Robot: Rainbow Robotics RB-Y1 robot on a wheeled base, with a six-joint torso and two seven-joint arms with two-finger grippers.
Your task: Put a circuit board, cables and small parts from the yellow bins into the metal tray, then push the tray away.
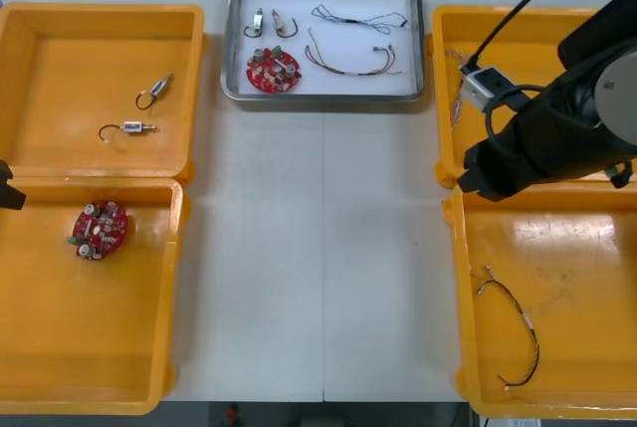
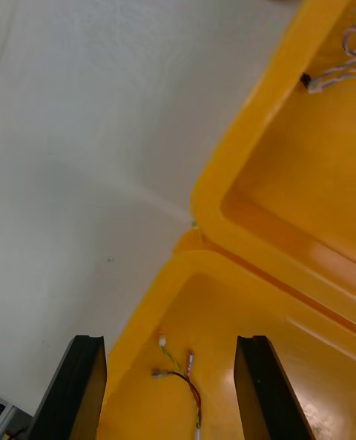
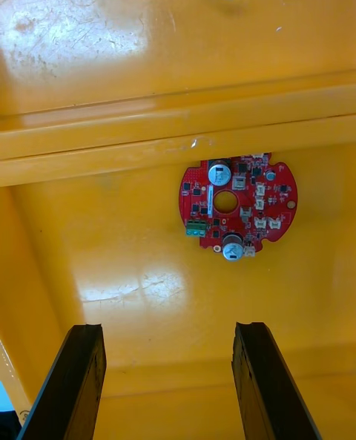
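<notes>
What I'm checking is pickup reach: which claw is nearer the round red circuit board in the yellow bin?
Left. The left claw hovers open just beside the round red circuit board; the right claw hangs across the table, above the right-side yellow bins.

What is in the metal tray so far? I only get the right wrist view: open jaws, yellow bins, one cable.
Observer: One red circuit board, two small metal parts and two cables lie in the tray.
Operator: Any boards left?
Observer: One more board, in the near left bin, with the left jaws open and facing it.
Operator: And small parts?
Observer: Two spare parts lie in the far left bin.
</notes>
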